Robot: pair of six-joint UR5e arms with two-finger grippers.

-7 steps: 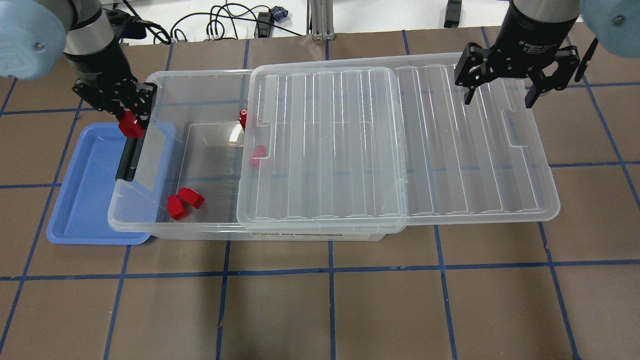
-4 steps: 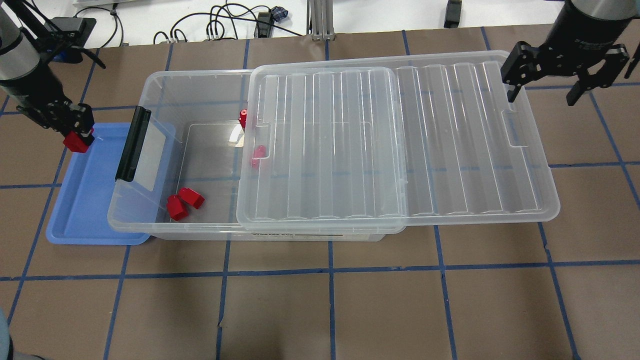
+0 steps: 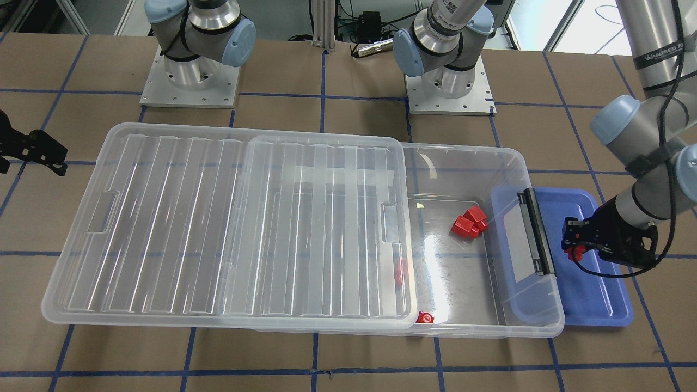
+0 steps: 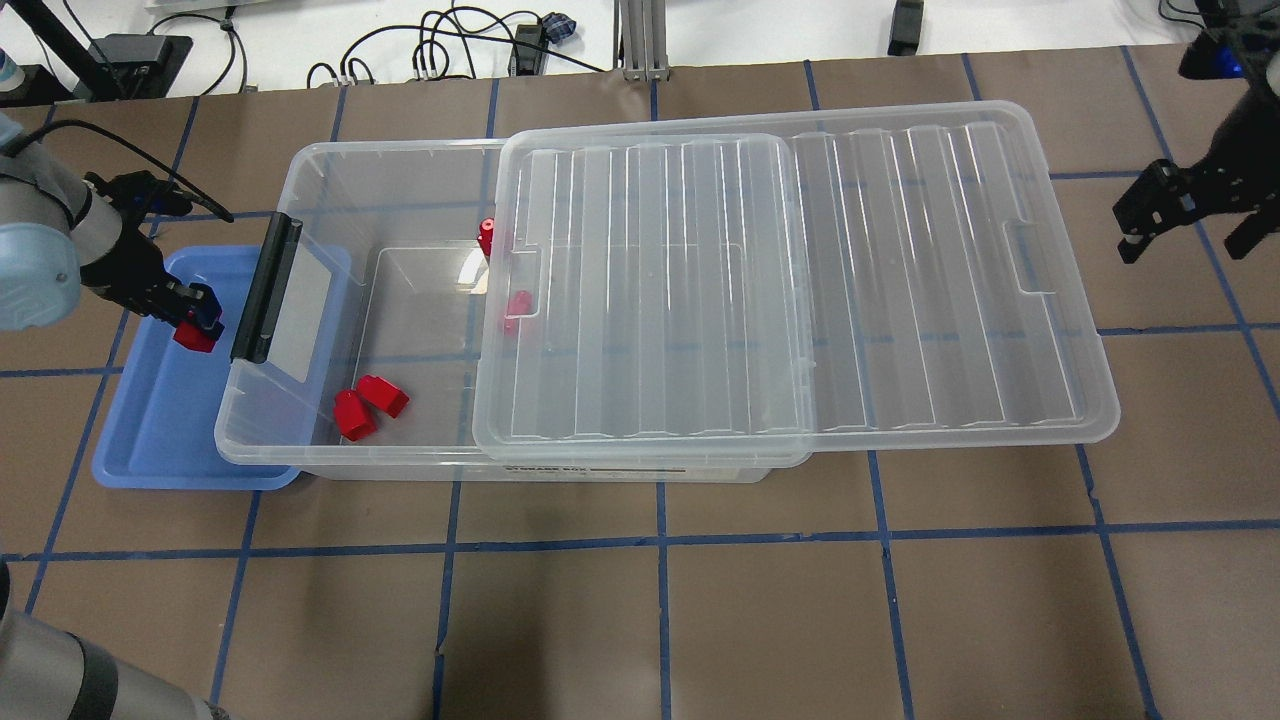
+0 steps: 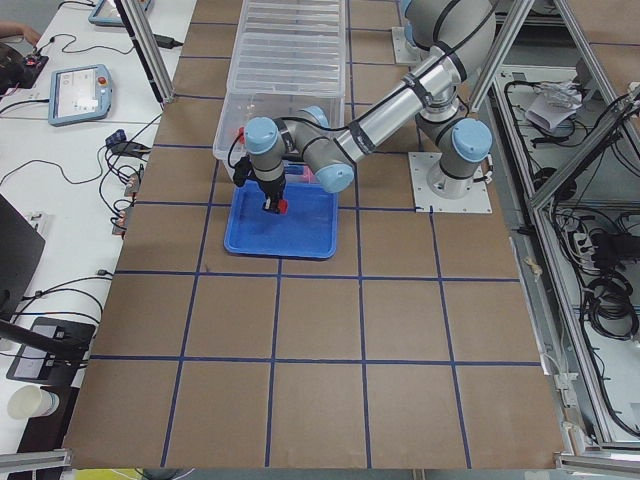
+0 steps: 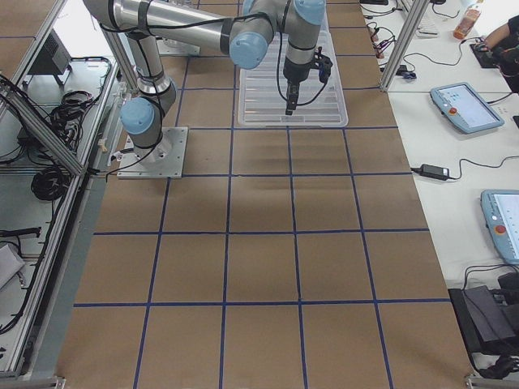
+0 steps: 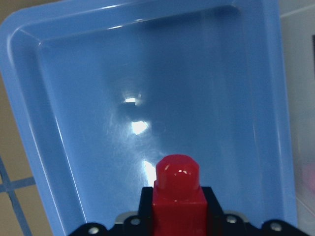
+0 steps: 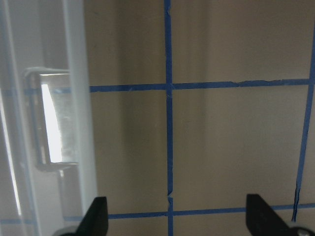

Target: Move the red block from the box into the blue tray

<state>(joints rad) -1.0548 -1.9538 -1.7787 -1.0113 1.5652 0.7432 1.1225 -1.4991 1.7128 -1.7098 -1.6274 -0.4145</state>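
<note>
Jaws of the left gripper [image 4: 196, 323] clamp the red block [image 7: 177, 189], blue tray [image 7: 83, 98] beneath them; those of the right gripper [image 8: 178, 219] stand apart.

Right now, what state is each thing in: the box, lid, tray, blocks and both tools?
Left tool: shut on red block, over blue tray.
Right tool: open, holding nothing.
Box: partly uncovered.
Lid: slid aside, resting on box.
Loose blocks: lying in box.
</note>
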